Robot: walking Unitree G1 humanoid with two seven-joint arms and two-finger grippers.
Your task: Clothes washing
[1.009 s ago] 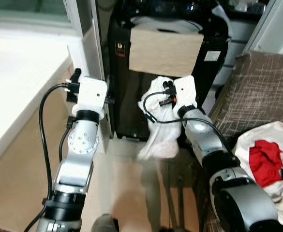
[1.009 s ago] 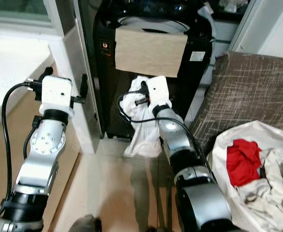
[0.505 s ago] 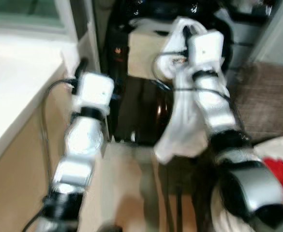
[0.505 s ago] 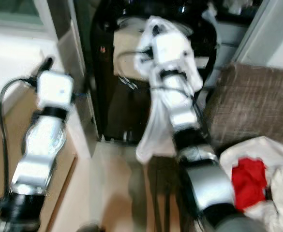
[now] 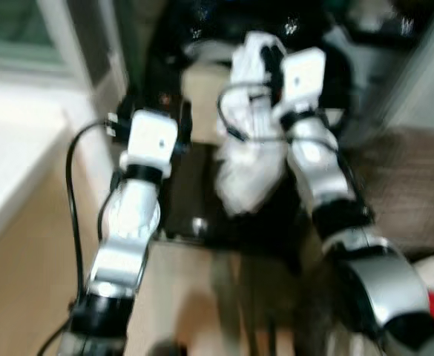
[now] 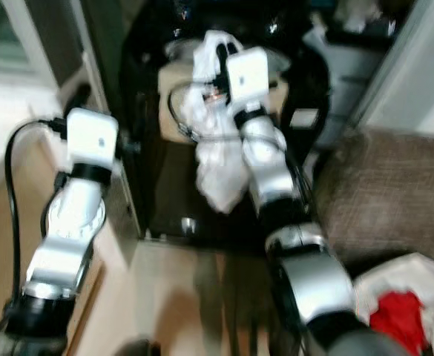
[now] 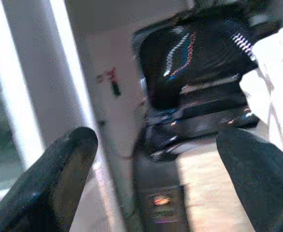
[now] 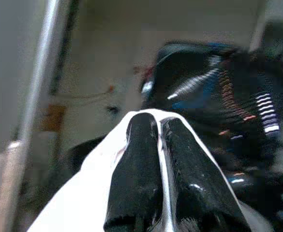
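Loading step: a white garment is held up at the mouth of the washing machine, not yet dropped in.

At the left, the left gripper [image 5: 151,111] is raised beside the black washing machine [image 5: 202,185], its fingers [image 7: 59,169] spread wide with nothing between them. Moving right, the white garment [image 5: 250,148] hangs bunched in front of the machine's upper front, its top at the level of the opening. The right gripper [image 8: 153,145] is above it, fingers pinched together on the cloth. Farthest right, a red piece of laundry [image 6: 395,322] lies in the waiting pile. Judging from this, the next move calls for carrying the cloth forward over the opening, then letting go so that the hanging tail clears the rim.
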